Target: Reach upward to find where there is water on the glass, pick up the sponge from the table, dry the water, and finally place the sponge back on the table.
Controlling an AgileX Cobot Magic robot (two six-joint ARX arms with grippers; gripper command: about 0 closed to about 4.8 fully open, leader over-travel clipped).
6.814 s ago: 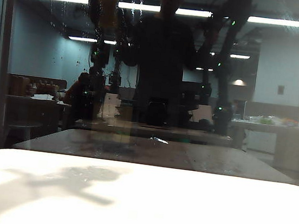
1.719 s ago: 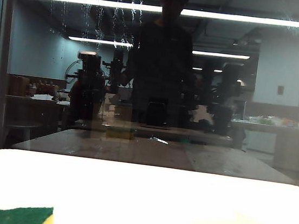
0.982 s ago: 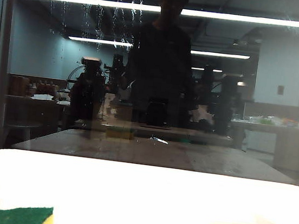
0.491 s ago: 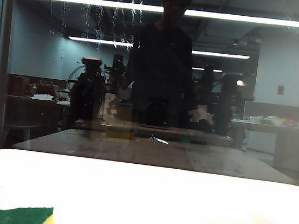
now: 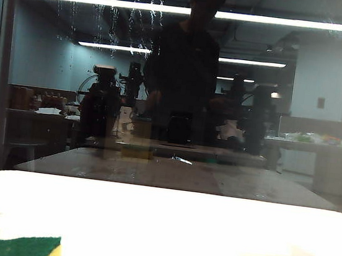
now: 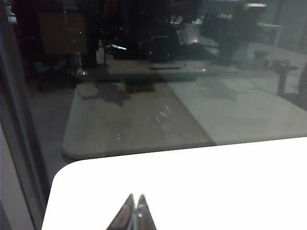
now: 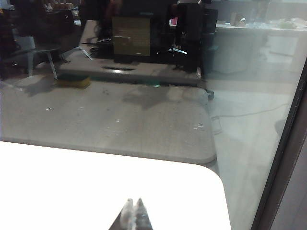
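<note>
The sponge [image 5: 10, 244], dark green on top with a yellow edge, lies flat on the white table [image 5: 177, 229] at the near left, cut off by the exterior view's edge. The glass [image 5: 323, 109] rises behind the table, and thin whitish water [image 5: 114, 8] streaks run down its upper left. Neither gripper shows directly in the exterior view. My left gripper [image 6: 135, 199] hangs shut and empty above the table [image 6: 201, 182], pointing at the glass [image 6: 144, 110]. My right gripper [image 7: 134, 201] is shut and empty too, over the table [image 7: 72, 182] near its rounded corner.
A grey metal upright [image 5: 3, 70] frames the glass on the left. The pane mirrors a standing person, both arms, brown tables and a dim sponge image [image 7: 73, 80]. A dark frame edge [image 7: 283, 158] stands beside the table's corner in the right wrist view.
Several seconds ago the table's near left held only an arm's shadow; now the sponge lies there. Over the last second only the mirrored person shifted slightly.
</note>
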